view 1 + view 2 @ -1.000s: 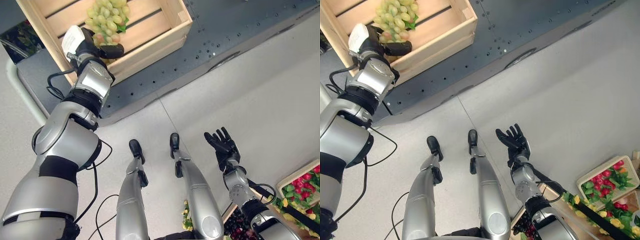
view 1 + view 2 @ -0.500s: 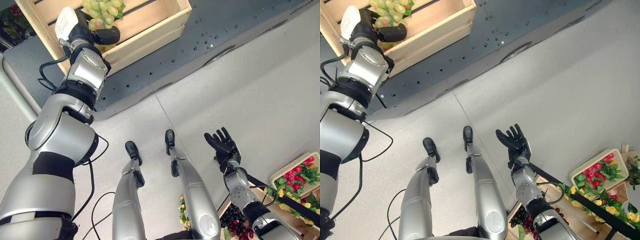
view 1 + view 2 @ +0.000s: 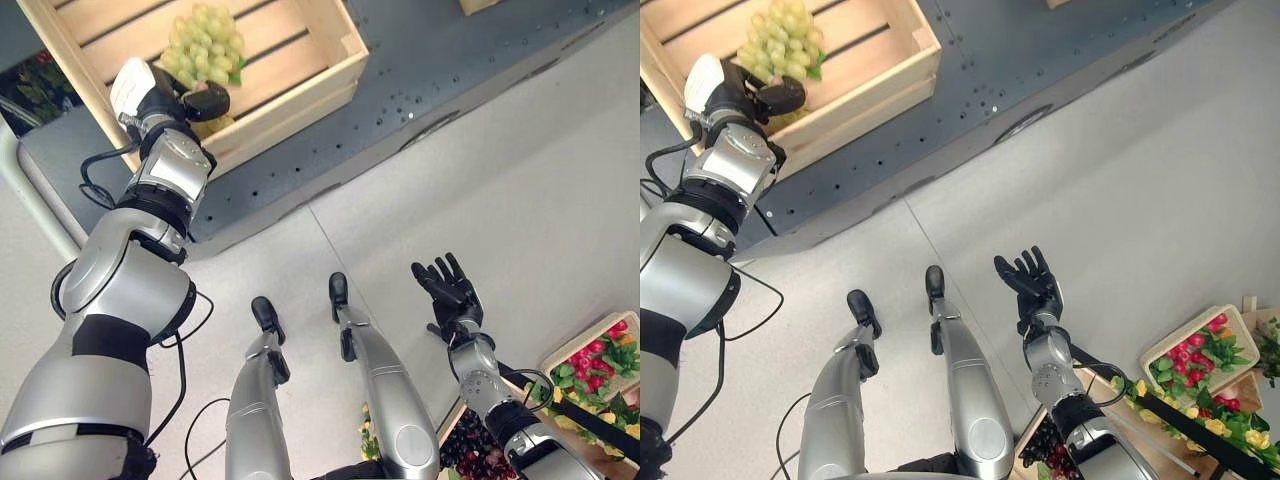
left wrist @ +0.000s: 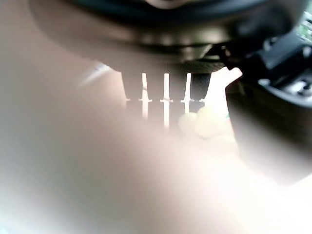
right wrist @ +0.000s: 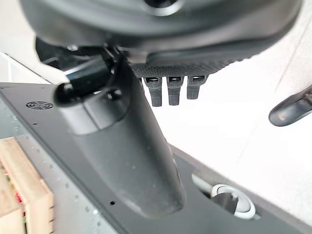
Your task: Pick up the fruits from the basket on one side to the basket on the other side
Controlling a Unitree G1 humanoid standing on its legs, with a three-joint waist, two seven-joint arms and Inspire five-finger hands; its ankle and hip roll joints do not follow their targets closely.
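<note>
In the upper left of the left eye view the left hand (image 3: 172, 97) reaches over the near wall of a slatted wooden crate (image 3: 322, 62) that stands on a dark grey worktop (image 3: 470, 50). Its fingers and thumb curl round the lower end of a bunch of green grapes (image 3: 203, 48), which lies on the crate's slats, so the fruit sits inside the source crate with the hand closed on it. Judging by this, the grapes are at the point of being picked up; the arm is stretched high and far so that the hand clears the crate wall rather than catching on it.

The right hand (image 3: 448, 293) shows in the lower right of the frame, held palm-up above the floor with its fingers spread wide and holding nothing, well apart from everything. It appears parked there. Below it, at the lower right corner, lie dark red grapes (image 3: 481, 453) and a tray of red fruit with green leaves (image 3: 600, 363), presumably the destination side.
</note>
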